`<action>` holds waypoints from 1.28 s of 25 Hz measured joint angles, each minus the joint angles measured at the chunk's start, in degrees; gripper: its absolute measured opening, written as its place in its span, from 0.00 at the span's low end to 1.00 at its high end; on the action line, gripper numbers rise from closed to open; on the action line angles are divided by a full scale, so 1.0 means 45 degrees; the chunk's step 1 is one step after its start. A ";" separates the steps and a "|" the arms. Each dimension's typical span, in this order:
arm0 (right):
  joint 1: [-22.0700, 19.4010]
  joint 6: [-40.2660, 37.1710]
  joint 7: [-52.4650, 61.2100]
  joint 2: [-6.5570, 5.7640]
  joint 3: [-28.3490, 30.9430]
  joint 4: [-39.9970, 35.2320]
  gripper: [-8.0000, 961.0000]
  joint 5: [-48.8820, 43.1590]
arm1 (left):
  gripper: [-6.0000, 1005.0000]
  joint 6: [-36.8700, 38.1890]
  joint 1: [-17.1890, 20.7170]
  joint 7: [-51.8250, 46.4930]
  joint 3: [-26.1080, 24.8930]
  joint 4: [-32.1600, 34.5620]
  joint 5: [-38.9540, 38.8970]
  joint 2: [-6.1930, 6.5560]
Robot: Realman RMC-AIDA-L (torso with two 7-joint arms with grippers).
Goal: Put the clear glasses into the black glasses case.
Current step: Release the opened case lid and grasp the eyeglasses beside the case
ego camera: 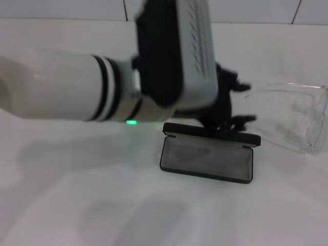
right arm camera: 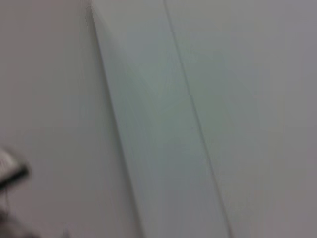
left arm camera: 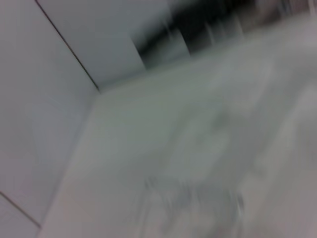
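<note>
The clear glasses (ego camera: 300, 120) are at the right edge of the head view, to the right of the black glasses case (ego camera: 207, 158) and resting on the white table (ego camera: 77, 205), though their transparent lens and thin temple arms blend into the white. One temple arm reaches left toward the left gripper (ego camera: 237, 105), whose dark fingers stand just above and behind the far edge of the case; it looks as if the gripper holds that arm, but the fingers are part open, too wide to clamp it. The case lies open near the middle of the table, its grey lining facing up, the lid standing at its far side. The left arm (ego camera: 66, 89), white with black bands and a green light near the wrist, comes in from the left and crosses the scene above the table. Behind the table runs a wall of white tiles (ego camera: 246, 10). The right gripper does not show in the head view, and the right wrist view shows pale surfaces and a grey-and-black object at its left edge.
</note>
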 joint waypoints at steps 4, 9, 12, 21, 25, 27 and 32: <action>0.0067 0.0507 0.6288 0.0262 -0.0439 -0.5179 0.73 -0.2132 | 0.49 -0.0003 0.0662 0.0222 -0.1362 0.0404 -0.3098 0.0016; 0.0551 0.1300 1.3054 0.0210 -0.3225 -1.1438 0.72 -0.6554 | 0.49 0.0269 0.1686 0.1757 -0.2194 0.0430 -0.5239 0.0034; 0.1810 0.1118 1.5521 0.0177 -0.4959 -1.3323 0.72 -1.0450 | 0.49 0.0348 0.2281 0.2951 -0.2241 0.0363 -0.5718 0.0004; 0.4503 0.2104 1.6972 0.0353 -0.7079 -0.9056 0.66 -1.4499 | 0.49 0.0610 0.2915 0.5192 -0.2264 -0.0443 -0.6750 0.0013; 0.4927 0.2854 1.7068 0.0320 -0.7134 -0.7646 0.66 -1.4695 | 0.49 0.0865 0.3007 0.5541 -0.2481 -0.0718 -0.7105 -0.0002; 0.5043 0.3078 1.7076 0.0322 -0.7139 -0.7353 0.66 -1.4822 | 0.49 0.0871 0.3005 0.5764 -0.2483 -0.0890 -0.7172 0.0003; 0.5167 0.3418 1.7090 0.0329 -0.7146 -0.6876 0.66 -1.4804 | 0.49 0.0877 0.2918 0.6049 -0.2473 -0.1035 -0.7178 0.0006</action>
